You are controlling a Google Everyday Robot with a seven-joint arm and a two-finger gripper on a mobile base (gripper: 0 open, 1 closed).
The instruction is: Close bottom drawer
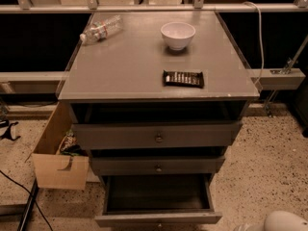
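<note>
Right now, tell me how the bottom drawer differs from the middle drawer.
The bottom drawer is pulled far out, its box interior exposed; the middle drawer sits out only slightly. The middle drawer's round knob shows plainly; the bottom drawer's knob cannot be made out. Both have flat dark-grey fronts. The gripper is out of view; only a white arm part shows at lower right.

The robot's arm (285, 221) is smooth, rounded, off-white.

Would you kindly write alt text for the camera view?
The bottom drawer of a grey cabinet stands pulled out. A bowl, bottle and dark bar sit on top; the gripper is unseen, only white arm at lower right.
</note>
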